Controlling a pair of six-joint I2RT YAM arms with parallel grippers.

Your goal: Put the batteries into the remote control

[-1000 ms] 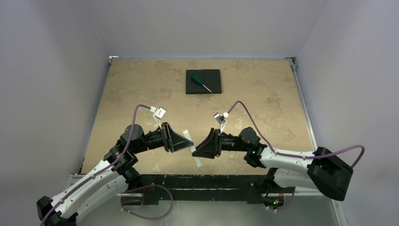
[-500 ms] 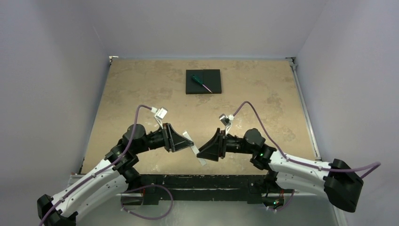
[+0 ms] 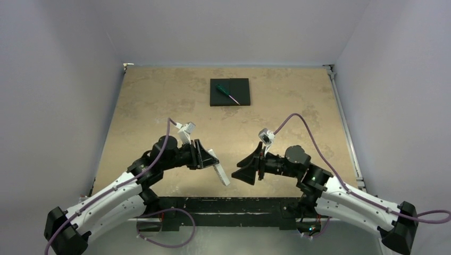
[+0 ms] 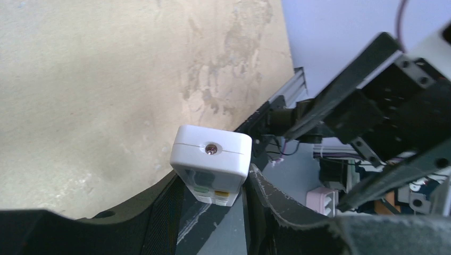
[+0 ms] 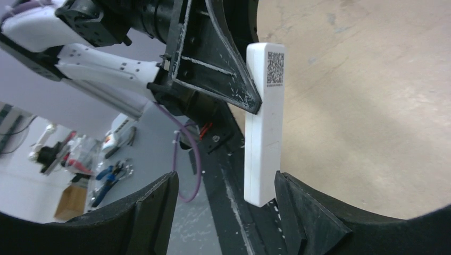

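Note:
The white remote control (image 3: 219,172) is held off the table by my left gripper (image 3: 210,161), which is shut on it. In the left wrist view the remote's end face (image 4: 211,154) points toward the camera, clamped between the jaws of the left gripper (image 4: 213,197). My right gripper (image 3: 237,171) is open and empty, just right of the remote and apart from it. In the right wrist view the remote (image 5: 264,133) stands on end with a QR label, in front of the open right gripper (image 5: 226,210). No batteries are in view.
A black square pad (image 3: 230,92) lies at the far middle of the table with a green-handled screwdriver (image 3: 228,94) on it. The table's dark front rail (image 3: 223,204) runs just below both grippers.
My right gripper has drawn back to the right, away from the remote. My left gripper has moved down a little with the remote still in its jaws.

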